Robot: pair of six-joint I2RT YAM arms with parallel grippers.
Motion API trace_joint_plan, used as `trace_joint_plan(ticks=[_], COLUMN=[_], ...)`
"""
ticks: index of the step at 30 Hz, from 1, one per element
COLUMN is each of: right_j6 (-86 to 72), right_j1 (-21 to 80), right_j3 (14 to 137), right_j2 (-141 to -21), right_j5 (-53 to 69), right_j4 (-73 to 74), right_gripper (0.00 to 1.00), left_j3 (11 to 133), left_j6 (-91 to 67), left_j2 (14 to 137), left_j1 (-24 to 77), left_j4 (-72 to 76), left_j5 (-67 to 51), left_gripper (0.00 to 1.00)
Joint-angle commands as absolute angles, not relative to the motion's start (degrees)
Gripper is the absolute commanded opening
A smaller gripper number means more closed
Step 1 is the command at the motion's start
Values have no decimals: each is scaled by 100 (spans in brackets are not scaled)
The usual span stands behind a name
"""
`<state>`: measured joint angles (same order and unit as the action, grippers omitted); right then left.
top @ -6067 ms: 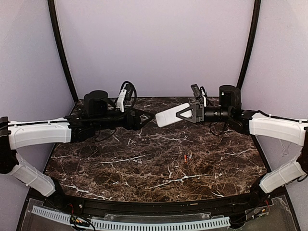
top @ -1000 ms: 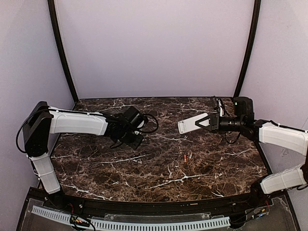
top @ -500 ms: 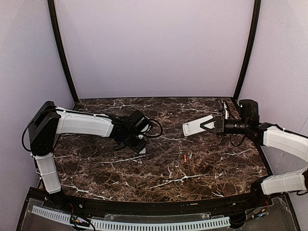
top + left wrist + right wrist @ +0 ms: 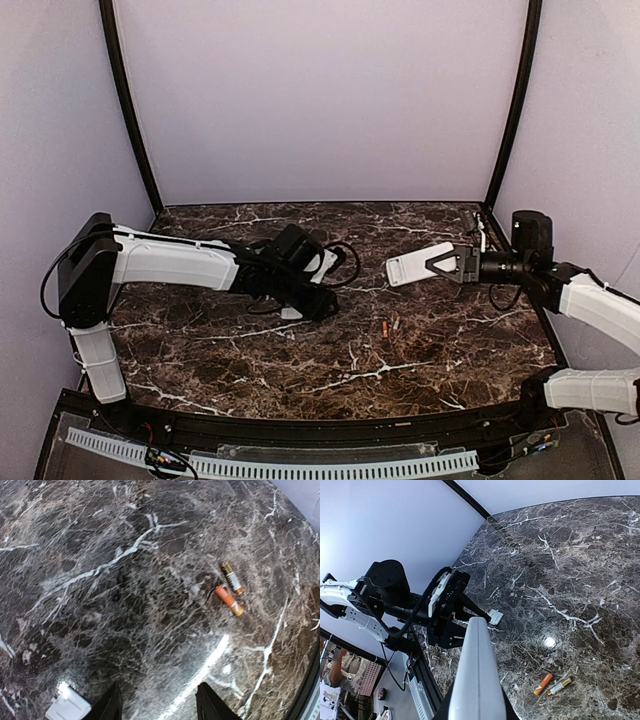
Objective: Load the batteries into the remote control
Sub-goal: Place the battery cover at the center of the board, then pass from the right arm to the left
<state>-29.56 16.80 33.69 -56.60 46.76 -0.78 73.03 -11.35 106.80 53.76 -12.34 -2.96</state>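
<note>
My right gripper (image 4: 434, 264) is shut on the remote control (image 4: 412, 267), a slim light-grey handset held above the table and pointing left; in the right wrist view its narrow side edge fills the lower middle. Two batteries lie side by side on the marble, one orange-red (image 4: 228, 600) (image 4: 543, 684) (image 4: 384, 328), one gold and white (image 4: 232, 577) (image 4: 559, 686). My left gripper (image 4: 324, 306) (image 4: 160, 706) stands open low over the table, nothing between its fingers. The batteries lie ahead of it and a little to its right.
A small flat white piece (image 4: 291, 313) (image 4: 67, 708) (image 4: 495, 616) lies on the marble just beside my left fingers. The dark marble table (image 4: 300, 370) is walled in lilac at the back and sides. A black rail runs along its near edge (image 4: 320, 428).
My left gripper has moved right toward the table's middle; the small white piece now lies beside it. The right arm has drifted slightly right with the remote.
</note>
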Motion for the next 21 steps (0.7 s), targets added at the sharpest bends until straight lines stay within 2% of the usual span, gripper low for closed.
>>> trace_joint_plan(ticks=[1, 11, 21], right_j6=[-2793, -3172, -3962], right_j1=[1639, 1643, 1649], right_j3=[3288, 3004, 2765], right_j2=[-5405, -5346, -5492], right_j5=[4724, 5263, 5922], right_j4=[-20, -668, -2103], right_gripper=[0, 0, 0], left_j3=[7137, 6209, 6185], left_j6=[-1648, -3004, -4245], left_j2=[10367, 10074, 10514], left_j1=[5416, 5423, 5420], left_j4=[-376, 3326, 5115], left_j5=[-1004, -2794, -3137], left_gripper=[51, 67, 69])
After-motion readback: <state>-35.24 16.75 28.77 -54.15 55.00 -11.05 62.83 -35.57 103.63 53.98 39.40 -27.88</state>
